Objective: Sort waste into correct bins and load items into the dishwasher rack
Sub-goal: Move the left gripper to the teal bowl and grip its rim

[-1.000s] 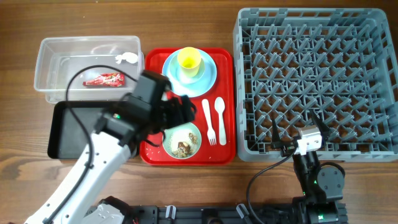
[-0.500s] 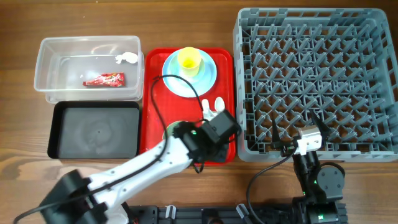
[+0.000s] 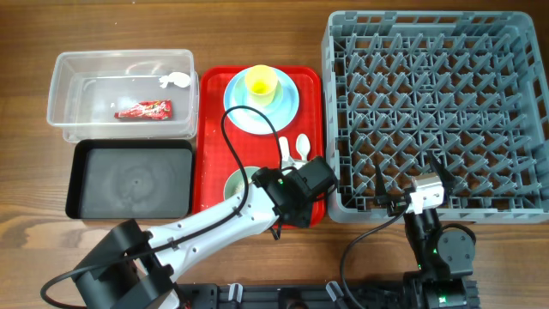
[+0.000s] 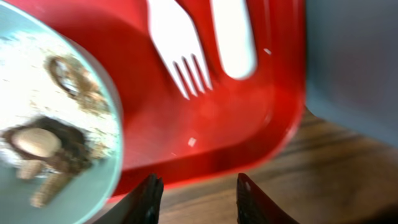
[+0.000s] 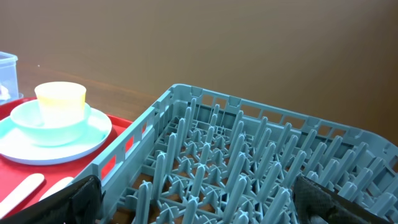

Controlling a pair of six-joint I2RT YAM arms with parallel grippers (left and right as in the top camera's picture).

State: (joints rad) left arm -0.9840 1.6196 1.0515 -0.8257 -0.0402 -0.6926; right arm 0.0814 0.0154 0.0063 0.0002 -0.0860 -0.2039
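- My left gripper (image 4: 198,200) hangs empty, jaws partly apart, over the near rim of the flat red plastic tray (image 4: 217,152).
- Descending here, I'd likely hit that rim and miss the white plastic fork (image 4: 176,55).

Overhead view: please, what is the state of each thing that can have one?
clear tub, holds the red wrapper and white tissue
black tray, nothing in it
dishwasher rack, no dishes loaded
yellow cup, upright in the light-blue bowl
pale-green bowl, holds food scraps
fork and spoon, flat on red tray
left end effector, open, holding nothing
right end effector, open wide, holding nothing
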